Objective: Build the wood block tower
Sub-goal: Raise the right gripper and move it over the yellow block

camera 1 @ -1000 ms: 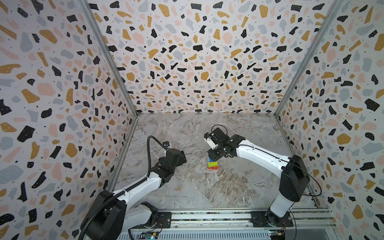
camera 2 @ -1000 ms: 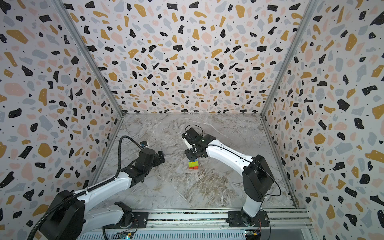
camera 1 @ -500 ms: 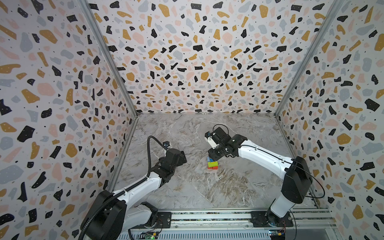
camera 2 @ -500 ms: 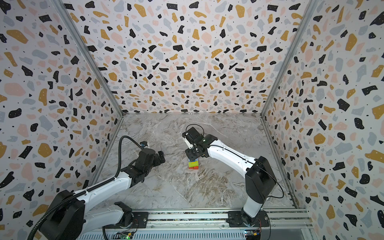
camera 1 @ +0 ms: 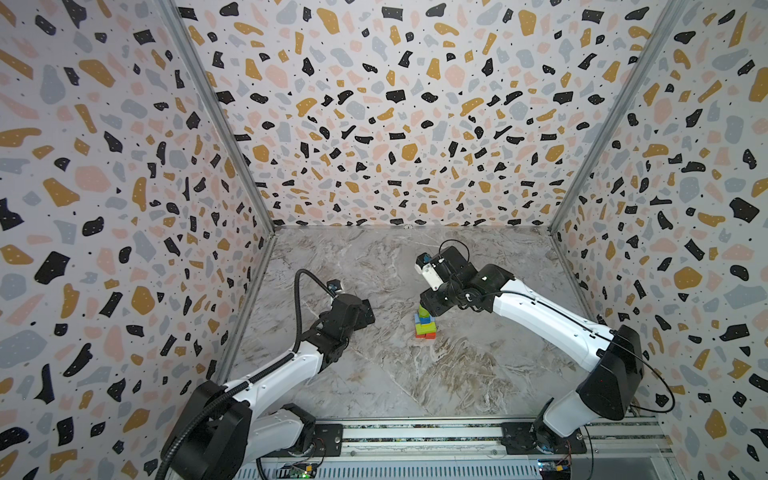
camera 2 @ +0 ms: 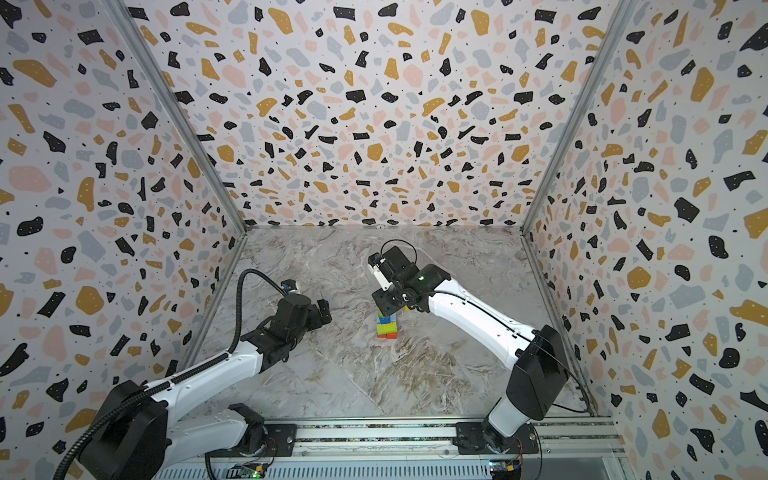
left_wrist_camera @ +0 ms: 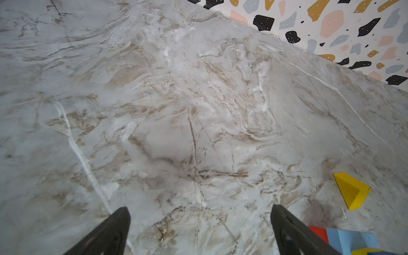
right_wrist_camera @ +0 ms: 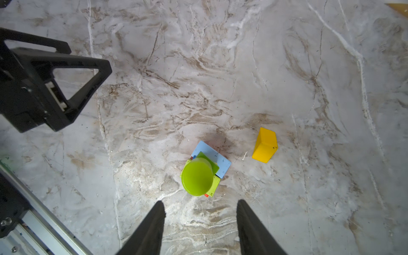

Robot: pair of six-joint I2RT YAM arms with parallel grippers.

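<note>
The wood block tower (camera 1: 424, 327) (camera 2: 386, 325) stands mid-floor, with red at the base, then lime, light blue, dark blue and yellow layers. A lime cylinder (right_wrist_camera: 197, 176) tops it, above a light blue slab (right_wrist_camera: 217, 157). My right gripper (right_wrist_camera: 199, 203) (camera 1: 432, 306) hovers just above the tower's top, open, with nothing between its fingers. One loose yellow block (right_wrist_camera: 265, 145) (left_wrist_camera: 351, 189) lies on the floor beside the tower. My left gripper (left_wrist_camera: 199, 209) (camera 1: 368, 311) is wide open and empty over bare floor, left of the tower (left_wrist_camera: 353, 239).
The marble floor (camera 1: 415, 374) is boxed in by speckled walls (camera 1: 395, 124) on three sides. A metal rail (camera 1: 415, 434) with both arm bases runs along the front edge. The left gripper's black frame (right_wrist_camera: 55, 88) shows in the right wrist view.
My right gripper's jaws have spread a little wider above the tower, and that arm has shifted slightly. The left arm has not moved.
</note>
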